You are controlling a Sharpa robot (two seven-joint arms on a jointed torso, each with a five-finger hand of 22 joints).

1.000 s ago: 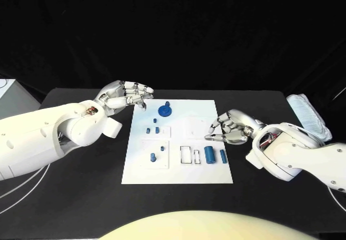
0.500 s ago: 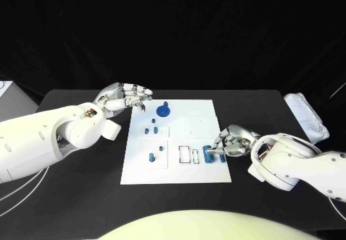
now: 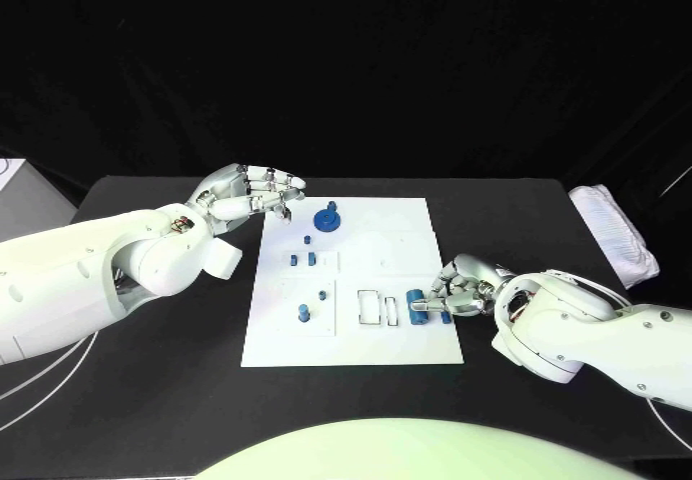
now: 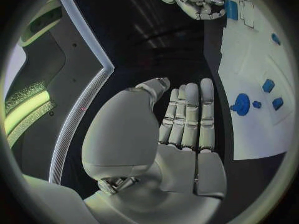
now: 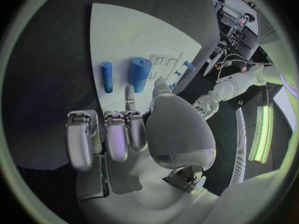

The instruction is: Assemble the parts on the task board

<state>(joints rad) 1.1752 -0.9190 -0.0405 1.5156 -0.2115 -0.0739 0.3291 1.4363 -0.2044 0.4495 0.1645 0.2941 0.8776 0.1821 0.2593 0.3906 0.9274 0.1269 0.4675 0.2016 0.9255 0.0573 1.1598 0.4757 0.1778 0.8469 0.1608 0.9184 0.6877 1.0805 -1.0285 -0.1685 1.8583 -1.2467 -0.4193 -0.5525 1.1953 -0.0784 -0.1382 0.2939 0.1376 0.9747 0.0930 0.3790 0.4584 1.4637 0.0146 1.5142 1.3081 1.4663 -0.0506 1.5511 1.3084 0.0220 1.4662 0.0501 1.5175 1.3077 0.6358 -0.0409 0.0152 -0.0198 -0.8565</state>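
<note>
The white task board [image 3: 397, 225] lies mid-table. On its near right part lie a thick blue cylinder [image 3: 417, 306] [image 5: 139, 72] and a slim blue piece [image 5: 107, 76]. My right hand [image 3: 462, 286] [image 5: 127, 129] hovers beside them and holds nothing. Its thumb and one finger reach toward the cylinder's end while the other fingers are curled. A round blue gear-like part [image 3: 329, 218] [image 4: 241, 104] stands at the far end, and several small blue parts [image 3: 303, 260] sit along the left side. My left hand [image 3: 257, 192] [image 4: 184, 119] is raised at the board's far left corner, half curled and holding nothing.
A white ribbed object [image 3: 614, 235] lies at the table's right edge. A white box [image 3: 20, 190] stands past the left edge. Bare black table [image 3: 548, 215] surrounds the board.
My right hand has moved along the board's right edge toward me and now sits at the blue cylinder. The left hand has barely moved.
</note>
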